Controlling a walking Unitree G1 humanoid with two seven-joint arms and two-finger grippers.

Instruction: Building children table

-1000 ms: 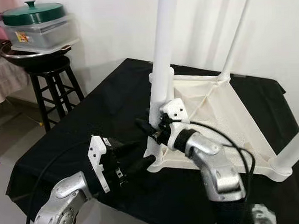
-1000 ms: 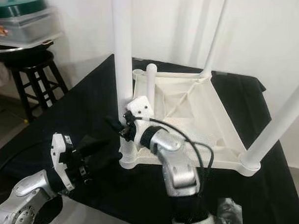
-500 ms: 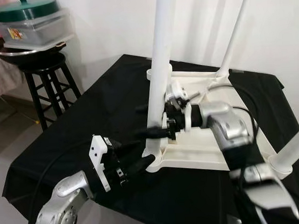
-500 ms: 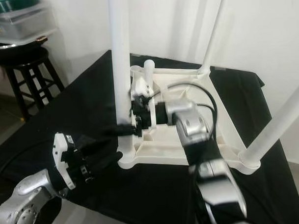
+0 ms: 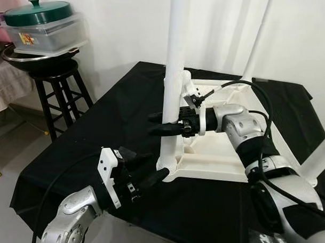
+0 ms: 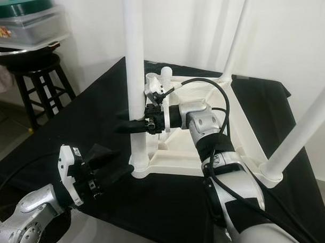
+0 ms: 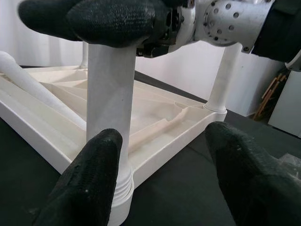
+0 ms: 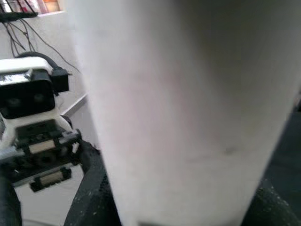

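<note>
While the white plastic table (image 5: 222, 146) lies upside down on the black cloth (image 5: 109, 123), its near corner leg (image 5: 174, 73) stands straight up from the corner socket (image 5: 165, 166), and everything else arranges itself around that leg. From the right side of the leg the right gripper (image 5: 162, 123) reaches in level, partway up the leg, its two black fingers passing on either side of the white tube and clasping it; the right wrist view shows the tube pressed close between the dark pads. Below that grasp, on the near side of the leg, the left gripper (image 5: 151, 167) hangs low by the socket with its fingers spread apart, gripping nothing; one fingertip (image 5: 158, 176) comes right up to the base of the leg, though I cannot tell whether it touches. In the left wrist view the leg's foot rises between the two spread fingers (image 7: 89, 183). Beyond the leg, a second leg (image 5: 258, 38) stands at the far corner of the table, and a third (image 5: 320, 166) rises at the right-hand corner. Well off to the left of the leg stands a black stool (image 5: 57, 93) carrying a metal pan (image 5: 26, 56) and a clear box with a green lid (image 5: 37, 13).
</note>
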